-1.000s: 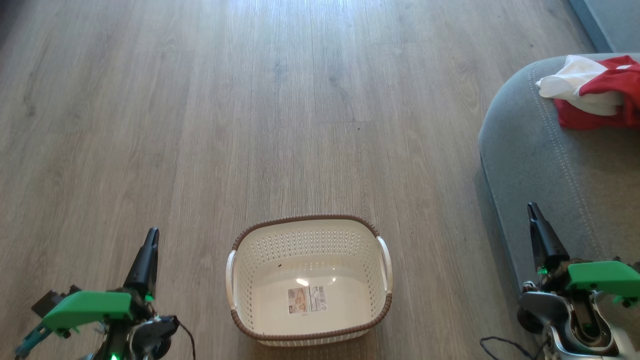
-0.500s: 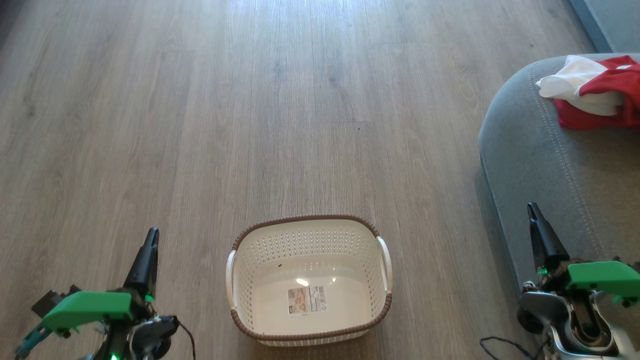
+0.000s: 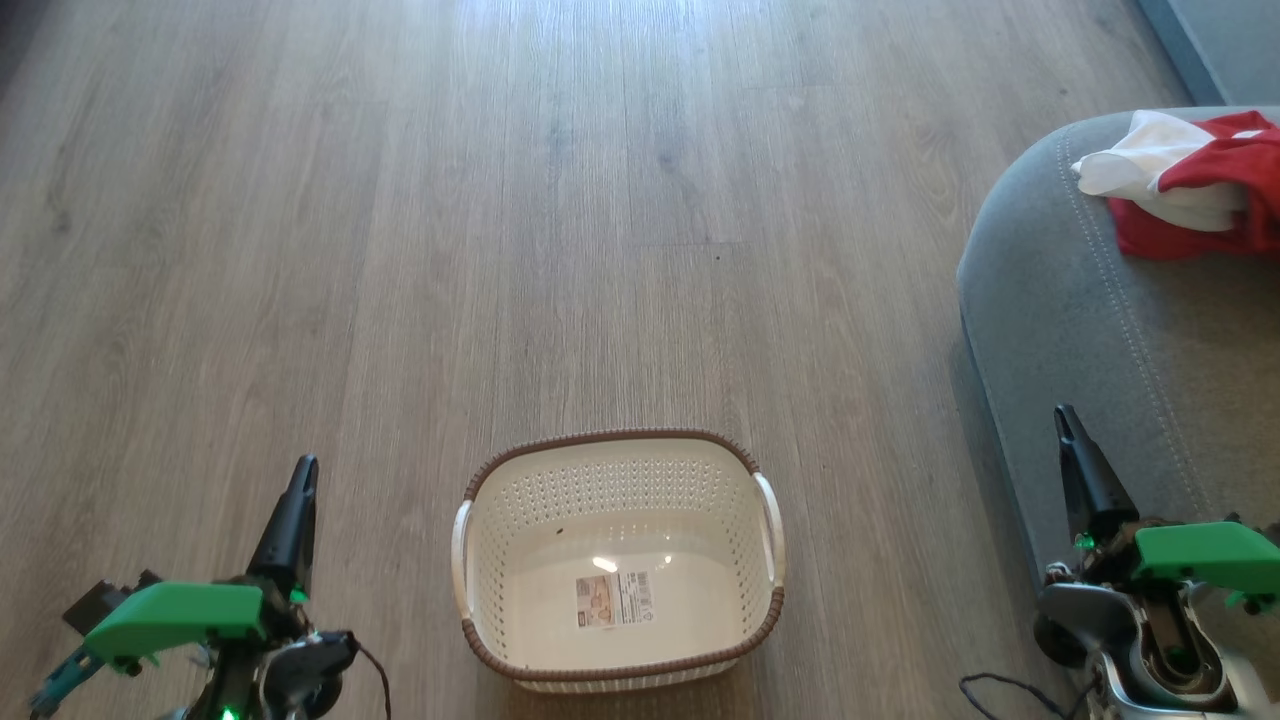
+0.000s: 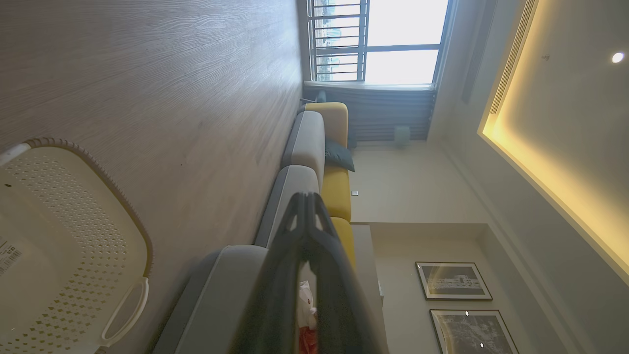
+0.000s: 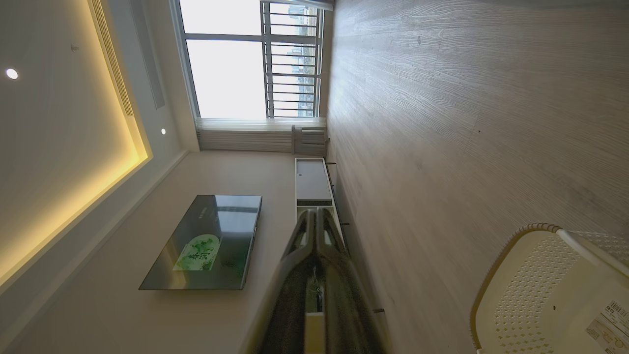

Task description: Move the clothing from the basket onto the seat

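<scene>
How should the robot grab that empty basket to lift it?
By one white handle, coming straight down from above. Each handle arches off a short side of the basket, leaving a gap to hook into, and the basket sits upright on the floor with its open top facing up.

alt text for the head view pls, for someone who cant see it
An empty cream laundry basket sits on the wood floor, with the left gripper and the right gripper shut on either side of it. At the right edge, red and white clothing lies on a grey seat.
</scene>
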